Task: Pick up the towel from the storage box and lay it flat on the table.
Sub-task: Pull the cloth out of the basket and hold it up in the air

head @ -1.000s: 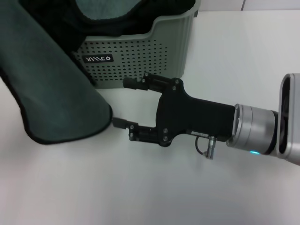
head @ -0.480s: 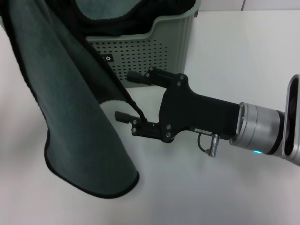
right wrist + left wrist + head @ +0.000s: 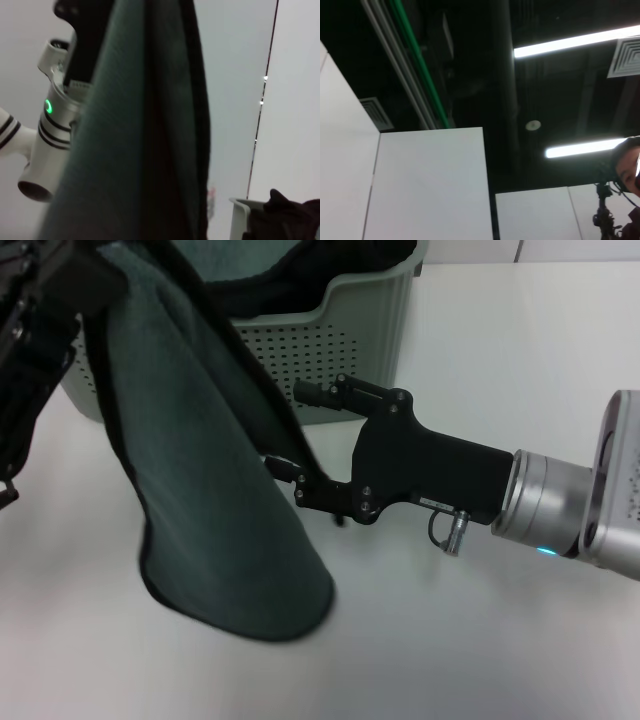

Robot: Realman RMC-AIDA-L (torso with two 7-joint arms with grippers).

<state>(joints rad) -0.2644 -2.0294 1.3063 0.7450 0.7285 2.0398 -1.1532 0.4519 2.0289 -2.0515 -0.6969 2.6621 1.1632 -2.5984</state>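
Note:
The dark teal towel (image 3: 215, 500) hangs in a long fold from my left gripper (image 3: 75, 280), which is shut on its upper end at the top left, above the table (image 3: 480, 640). The towel's lower end droops in front of the sage-green storage box (image 3: 360, 325) and hides part of the front of the box. My right gripper (image 3: 295, 430) is open just in front of the box, with the towel's black-stitched right edge between its fingers. In the right wrist view the towel (image 3: 145, 125) fills the middle, with the left arm (image 3: 50, 120) behind it.
A black cloth (image 3: 330, 265) drapes over the box's rim, with more teal fabric (image 3: 225, 255) inside. The box's corner (image 3: 240, 215) and the black cloth (image 3: 290, 210) also show in the right wrist view. The left wrist view shows ceiling lights, wall panels and a person at the bottom right.
The towel has swung right, now covering the box's label. The left arm has come into view at the top left. The right gripper has shifted slightly up and right, onto the towel's edge.

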